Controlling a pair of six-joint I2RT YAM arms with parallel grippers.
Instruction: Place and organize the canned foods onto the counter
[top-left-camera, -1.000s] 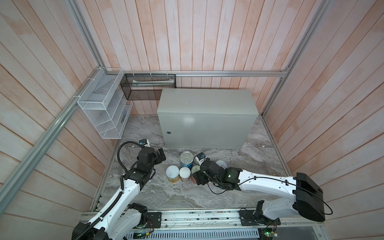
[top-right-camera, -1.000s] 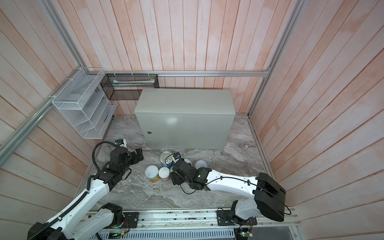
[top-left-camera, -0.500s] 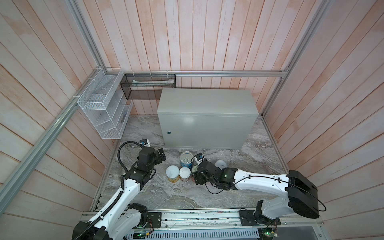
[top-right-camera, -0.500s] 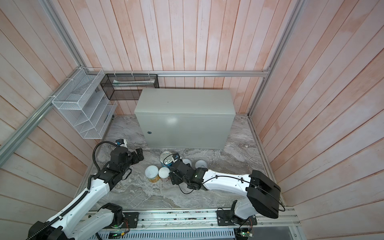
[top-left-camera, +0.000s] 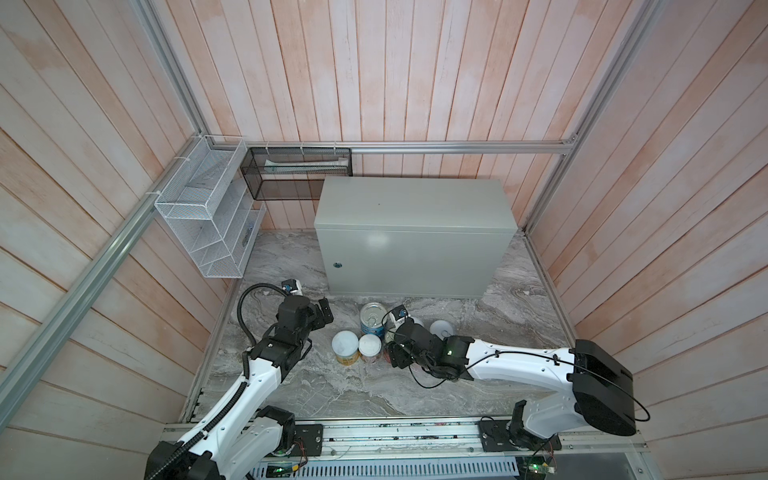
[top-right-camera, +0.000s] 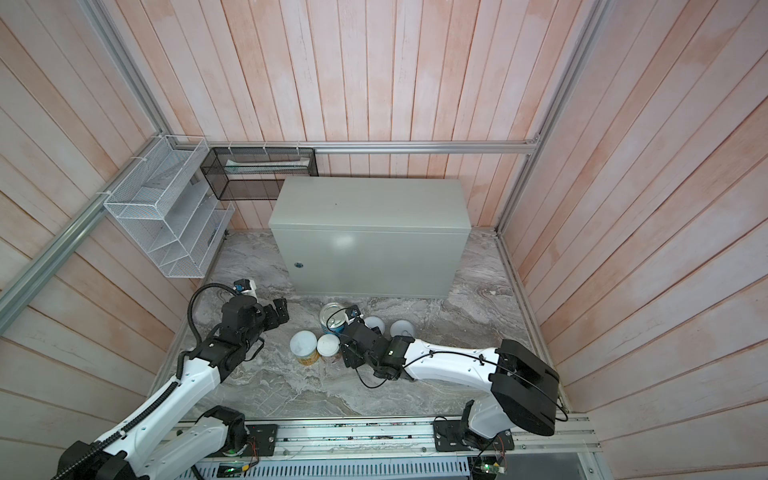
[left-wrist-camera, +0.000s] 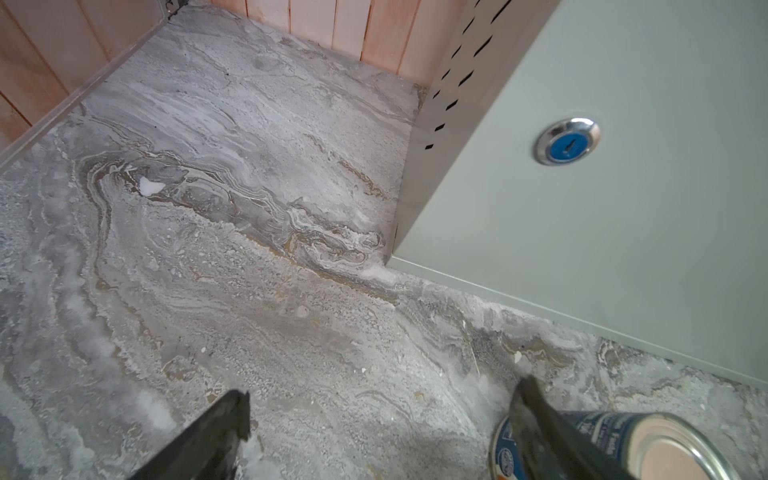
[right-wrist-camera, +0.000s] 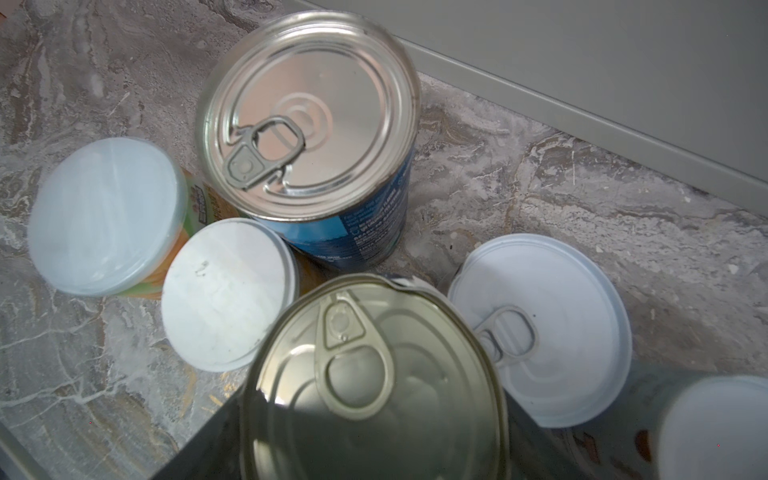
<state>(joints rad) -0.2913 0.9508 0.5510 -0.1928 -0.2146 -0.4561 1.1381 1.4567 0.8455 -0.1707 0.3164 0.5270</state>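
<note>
**Step in hand: first pick.** No can stands on top of the counter (top-left-camera: 411, 208) yet. The canned foods stand grouped on the marble surface (top-left-camera: 332, 395), near its middle, just in front of the counter's front face at the end that carries the lock (top-left-camera: 337, 264).

**Right side.** My right fingers (top-left-camera: 394, 352) stand partly open on either side of the plain metal-topped can (right-wrist-camera: 374, 382). The right wrist view does not show whether both pads bear on it, so I cannot tell if it is gripped. Its neighbours are:
- the blue can (right-wrist-camera: 307, 108), on the counter side of it;
- a small white-lidded can (right-wrist-camera: 226, 293), just beside it;
- a short pull-tab can (right-wrist-camera: 552, 328), just beside it on the opposite flank (a larger white-lidded can (right-wrist-camera: 106, 216) stands further out).

**Left side.** My left fingers (top-left-camera: 325, 311) are spread fully and hold nothing. They hover over bare marble beside the blue can, near the counter's lock-side front corner.

**Next move, as I judge it.**
1. Seat the right grip firmly.
2. Lift straight up so no neighbour is tipped.
3. Clear the counter's front edge.
4. Set the can upright toward a back corner of the top, leaving room for rows.
</note>
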